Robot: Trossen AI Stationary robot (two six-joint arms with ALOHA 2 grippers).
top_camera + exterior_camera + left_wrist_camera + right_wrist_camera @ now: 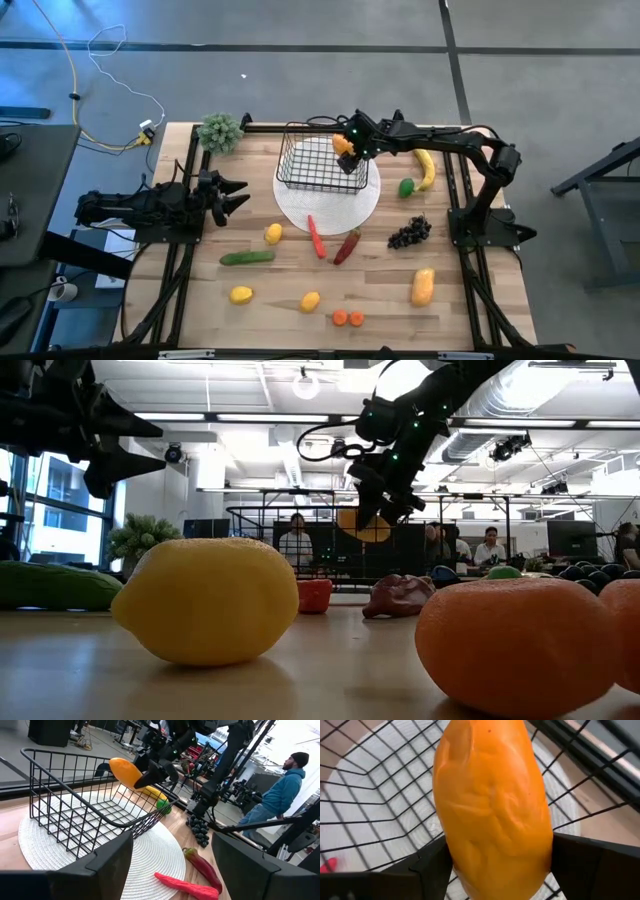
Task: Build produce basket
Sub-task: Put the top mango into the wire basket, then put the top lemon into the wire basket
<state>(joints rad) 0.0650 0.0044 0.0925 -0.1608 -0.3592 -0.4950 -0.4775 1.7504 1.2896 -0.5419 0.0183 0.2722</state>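
Observation:
The black wire basket (318, 165) stands on a round white plate (300, 208) at the table's far middle; it also shows in the left wrist view (75, 815). My right gripper (347, 152) hangs over the basket's far right part, shut on an orange mango (342, 145). My left gripper (238, 196) waits open at the table's left, pointing toward the basket. The other produce lies on the table: a banana (425, 165), grapes (408, 232), a second mango (423, 286), two red chillies (316, 236), a cucumber (247, 257), lemons (273, 233) and small oranges (347, 318). My right gripper pinches the orange mango (492, 805) between its two fingers (432, 867), which lie across the fruit's width. The fingers slant down from the table's right side. The mango (125, 770) is lifted clear, above the basket's rim, long axis tilted.
A green leafy bunch (220, 130) sits at the far left corner and a small green fruit (406, 186) lies beside the banana. Bare wood shows between the plate and the left arm. People sit and stand in the room beyond the table (280, 790).

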